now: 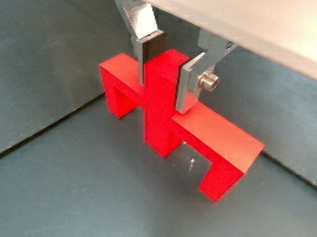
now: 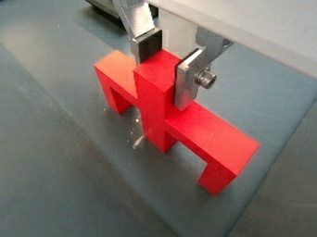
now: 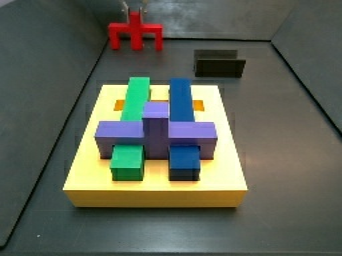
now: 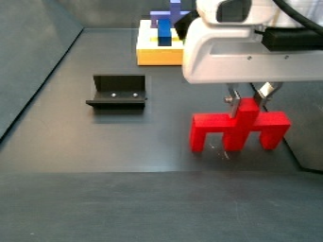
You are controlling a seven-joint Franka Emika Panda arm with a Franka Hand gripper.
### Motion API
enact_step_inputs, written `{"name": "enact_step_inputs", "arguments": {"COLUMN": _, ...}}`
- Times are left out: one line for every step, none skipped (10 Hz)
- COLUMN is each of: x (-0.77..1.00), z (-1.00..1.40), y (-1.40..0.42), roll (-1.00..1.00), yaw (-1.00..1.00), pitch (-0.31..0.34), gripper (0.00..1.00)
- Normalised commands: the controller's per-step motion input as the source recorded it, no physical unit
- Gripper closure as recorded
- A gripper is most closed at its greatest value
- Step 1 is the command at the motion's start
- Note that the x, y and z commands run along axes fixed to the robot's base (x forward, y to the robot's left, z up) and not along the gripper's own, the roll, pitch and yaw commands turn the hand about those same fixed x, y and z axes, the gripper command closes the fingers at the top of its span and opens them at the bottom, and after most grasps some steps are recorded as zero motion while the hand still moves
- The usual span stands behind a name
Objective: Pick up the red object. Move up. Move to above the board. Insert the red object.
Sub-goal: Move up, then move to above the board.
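Observation:
The red object (image 1: 210, 139) hangs with its legs just above the dark floor, its stub pointing up; it also shows in the wrist view (image 2: 186, 130) and in both side views (image 3: 135, 34) (image 4: 240, 130). My gripper (image 1: 168, 88) straddles the stub from above, one silver finger (image 2: 186, 83) and the dark pad opposite pressed against its two sides. It shows in the wrist view (image 2: 166, 81) and below the white hand in a side view (image 4: 246, 95). The board (image 3: 154, 185), a yellow slab bearing green, blue and purple blocks, lies apart from the red object and shows in a side view (image 4: 158, 55).
The fixture (image 3: 221, 65) stands on the floor beside the red object, between it and the board's far corner; it also shows in a side view (image 4: 117, 92). Dark walls enclose the floor on all sides.

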Motion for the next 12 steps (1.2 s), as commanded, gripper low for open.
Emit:
{"name": "enact_step_inputs", "arguments": {"x": -0.02, "z": 0.85, "y": 0.09, "roll": 0.01, "yaw": 0.02, "pitch": -0.014, "gripper": 1.0}}
{"name": "enact_step_inputs", "arguments": {"x": -0.07, "z": 0.62, "y": 0.06, "roll": 0.03, "yaw": 0.01, "pitch": 0.018, "gripper": 1.0}}
{"name": "enact_step_inputs", "arguments": {"x": -0.03, "z": 0.32, "y": 0.02, "roll": 0.06, "yaw": 0.01, "pitch": 0.015, "gripper": 1.0}}
{"name": "enact_step_inputs", "arguments": {"x": 0.0, "z": 1.4, "y": 0.0, "roll": 0.0, "yaw": 0.0, "pitch": 0.0, "gripper": 1.0}}
{"name": "enact_step_inputs", "arguments": {"x": -0.01, "z": 1.4, "y": -0.01, "roll": -0.03, "yaw": 0.0, "pitch": 0.005, "gripper": 1.0}}
{"name": "enact_step_inputs", "arguments": {"x": -0.06, "z": 1.4, "y": -0.02, "roll": 0.0, "yaw": 0.01, "pitch": 0.033, "gripper": 1.0}}
{"name": "enact_step_inputs", "arguments": {"x": -0.02, "z": 1.4, "y": -0.01, "roll": 0.02, "yaw": 0.01, "pitch": 0.015, "gripper": 1.0}}
{"name": "enact_step_inputs", "arguments": {"x": 0.04, "z": 0.95, "y": 0.01, "roll": -0.01, "yaw": 0.0, "pitch": 0.07, "gripper": 1.0}}
{"name": "enact_step_inputs", "arguments": {"x": 0.04, "z": 0.59, "y": 0.0, "roll": 0.0, "yaw": 0.0, "pitch": 0.094, "gripper": 1.0}}
{"name": "enact_step_inputs", "arguments": {"x": 0.04, "z": 0.25, "y": 0.0, "roll": 0.01, "yaw": 0.01, "pitch": 0.069, "gripper": 1.0}}
{"name": "enact_step_inputs", "arguments": {"x": 0.03, "z": 0.19, "y": 0.0, "roll": 0.0, "yaw": 0.0, "pitch": 0.061, "gripper": 1.0}}
{"name": "enact_step_inputs", "arguments": {"x": 0.34, "z": 0.14, "y": -1.4, "roll": -0.07, "yaw": -0.18, "pitch": 0.219, "gripper": 1.0}}
